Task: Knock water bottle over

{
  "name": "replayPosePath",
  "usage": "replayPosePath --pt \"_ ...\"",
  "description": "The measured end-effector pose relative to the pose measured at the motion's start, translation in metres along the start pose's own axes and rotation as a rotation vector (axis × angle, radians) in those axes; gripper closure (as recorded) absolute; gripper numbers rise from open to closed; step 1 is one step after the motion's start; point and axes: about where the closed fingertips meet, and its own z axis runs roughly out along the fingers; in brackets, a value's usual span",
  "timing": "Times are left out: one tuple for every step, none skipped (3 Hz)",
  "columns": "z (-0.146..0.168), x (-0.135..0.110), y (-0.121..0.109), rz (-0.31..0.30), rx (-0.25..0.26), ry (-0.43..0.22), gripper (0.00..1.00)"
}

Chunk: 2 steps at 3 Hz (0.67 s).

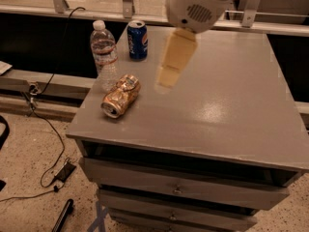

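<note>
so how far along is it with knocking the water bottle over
Done: nothing yet; the water bottle stands upright near the left rear corner of the table, next to the blue soda can and the crushed gold can. In hand: the gripper hangs over the table's middle, apart from the bottle. Left: reach the bottle and tip it.

I judged the site a lab or workshop: grey drawer cabinet (231, 105) on speckled floor (29, 178), loose cables (57, 140) beside it, metal railing (270, 26) behind it. My gripper (166, 79) hung above its top.

Grey drawer cabinet (227, 95) on speckled floor (24, 187) (metal rail (285, 27) behind).
</note>
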Motion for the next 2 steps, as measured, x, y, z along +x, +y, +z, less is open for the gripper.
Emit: replayPosePath --pt "0.0149 -0.071 0.0035 -0.093 0.012 -0.089 0.0" --pt "0.0151 -0.0768 0.004 -0.101 0.015 -0.097 0.0"
